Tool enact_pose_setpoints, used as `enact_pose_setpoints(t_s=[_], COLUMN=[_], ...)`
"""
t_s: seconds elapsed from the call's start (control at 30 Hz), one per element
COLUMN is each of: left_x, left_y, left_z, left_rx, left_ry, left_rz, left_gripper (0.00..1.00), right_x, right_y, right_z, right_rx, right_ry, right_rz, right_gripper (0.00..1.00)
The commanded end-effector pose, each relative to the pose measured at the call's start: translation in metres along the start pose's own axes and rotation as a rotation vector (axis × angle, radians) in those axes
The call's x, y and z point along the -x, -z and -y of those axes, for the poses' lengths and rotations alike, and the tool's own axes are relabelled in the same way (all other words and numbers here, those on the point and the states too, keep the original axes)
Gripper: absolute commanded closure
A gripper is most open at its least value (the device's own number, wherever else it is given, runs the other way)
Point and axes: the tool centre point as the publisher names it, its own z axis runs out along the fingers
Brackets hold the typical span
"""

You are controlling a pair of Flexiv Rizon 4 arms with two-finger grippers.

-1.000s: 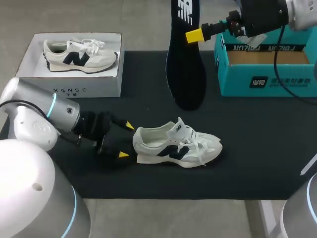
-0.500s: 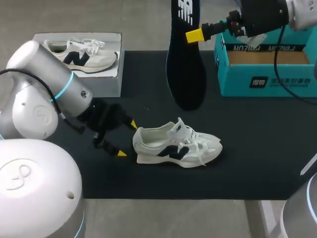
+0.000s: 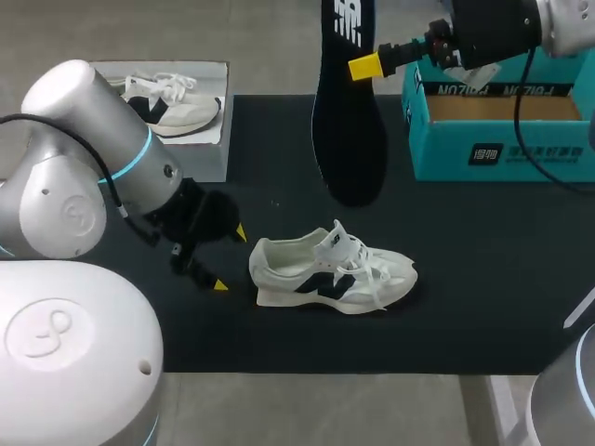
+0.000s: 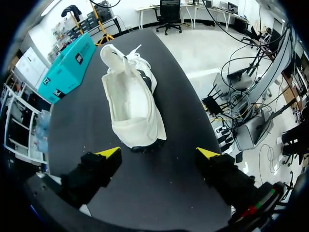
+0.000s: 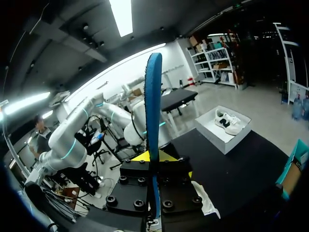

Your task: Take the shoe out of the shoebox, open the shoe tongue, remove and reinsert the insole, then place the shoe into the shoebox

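Seeing nearest the left claw (image 3: 230, 259) (image 4: 158, 152), spreading wide and gripping nothing, hovering low over the black matte surface (image 3: 465, 279). Finding the white low-top sneaker with a dark side logo (image 3: 325, 274) (image 4: 130, 101) just ahead of it, at its 3 o'clock. Noting it resting upright on its sole outside both boxes, heel facing the yellow tips without touching them, toe pointing to 3 o'clock, laces lying loose. Noting farther back, at the sneaker's 12 o'clock, the long dark insole with white print (image 3: 349, 121) (image 5: 153, 111) hanging upright in the air. Catching the right claw (image 3: 358, 67) (image 5: 153, 157) clamping it from both sides. Spotting the teal cardboard shoebox (image 3: 502, 153) (image 4: 67, 67) sitting open at 1 o'clock. Spotting at 10 o'clock the white box (image 3: 206, 153) (image 5: 217, 137) holding a second white sneaker (image 3: 177, 102) (image 5: 228, 122).
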Motion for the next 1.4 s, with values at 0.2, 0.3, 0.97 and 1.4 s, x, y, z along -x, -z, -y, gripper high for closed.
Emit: enact_pose_setpoints(t_s=[0.2, 0.3, 0.97, 1.4], left_x=[0.002, 0.002, 0.02, 0.075], left_y=[0.0, 0.0, 0.002, -0.034], left_z=[0.013, 0.013, 0.041, 0.081], left_rx=[0.049, 0.049, 0.043, 0.106], left_ry=[0.014, 0.014, 0.0, 0.054], left_rz=[0.02, 0.02, 0.035, 0.013], left_gripper=[0.0, 0.0, 0.0, 0.0], right_x=[-0.001, -0.008, -0.02, -0.02], right_y=[0.0, 0.008, 0.023, 0.023], right_z=[0.0, 0.0, -0.003, -0.003], right_rx=[0.0, 0.004, 0.008, 0.008], right_ry=[-0.002, -0.004, -0.009, -0.009], right_rz=[0.0, 0.009, 0.034, 0.034], right_gripper=[1.0, 1.0, 1.0, 1.0])
